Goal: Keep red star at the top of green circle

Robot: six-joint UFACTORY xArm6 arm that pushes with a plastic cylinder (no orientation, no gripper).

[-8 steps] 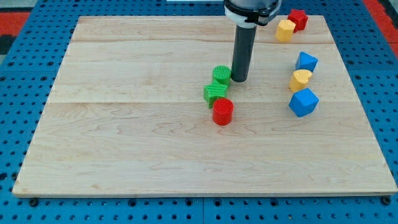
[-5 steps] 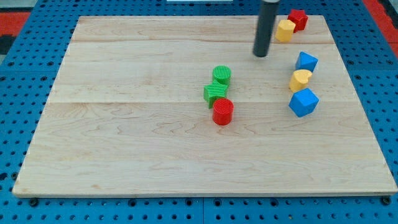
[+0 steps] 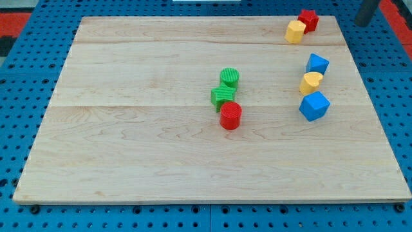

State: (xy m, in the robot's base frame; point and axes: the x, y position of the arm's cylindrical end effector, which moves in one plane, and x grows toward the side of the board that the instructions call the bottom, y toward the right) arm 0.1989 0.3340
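The red star (image 3: 309, 19) lies at the board's top right corner, touching a yellow block (image 3: 295, 31) on its lower left. The green circle (image 3: 229, 77) sits near the board's middle, far to the left of and below the red star. Only the lower end of the dark rod shows, at the view's top right. My tip (image 3: 364, 23) is off the board, to the right of the red star and well apart from every block.
A green star (image 3: 223, 96) touches the green circle from below, and a red cylinder (image 3: 230, 116) sits just under it. At the right stand a blue block (image 3: 317, 64), a yellow block (image 3: 311, 82) and a larger blue cube (image 3: 314, 106).
My tip has moved from beside the green circle up and to the right, past the board's top right corner. No block has moved.
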